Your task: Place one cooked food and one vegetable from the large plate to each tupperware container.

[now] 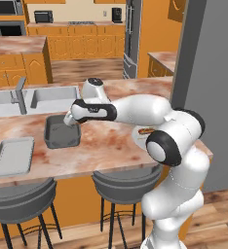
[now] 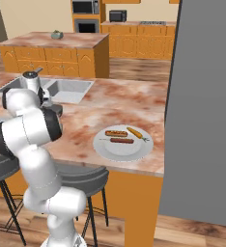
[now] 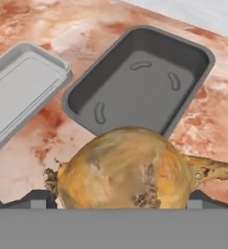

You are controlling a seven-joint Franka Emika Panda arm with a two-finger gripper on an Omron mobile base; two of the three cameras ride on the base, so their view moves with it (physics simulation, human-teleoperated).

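Observation:
A brownish-yellow onion (image 3: 123,170) sits between my fingers, with my gripper (image 3: 118,199) shut on it. In the left base view my gripper (image 1: 69,119) hangs over the right rim of the deep dark-grey tub (image 1: 62,131). The tub (image 3: 140,82) is empty inside. The shallow light-grey tray (image 1: 12,155) lies to its left, also empty (image 3: 23,92). The large white plate (image 2: 123,150) rests near the counter's right end, carrying a hot dog (image 2: 116,133), a sausage (image 2: 121,141) and a carrot (image 2: 134,132). My arm hides part of the plate (image 1: 137,137) in the left base view.
A steel double sink (image 1: 52,96) with a faucet (image 1: 21,95) lies behind the tub. Two grey stools (image 1: 123,185) stand under the counter's front edge. A tall grey panel (image 2: 202,106) rises at the counter's right end.

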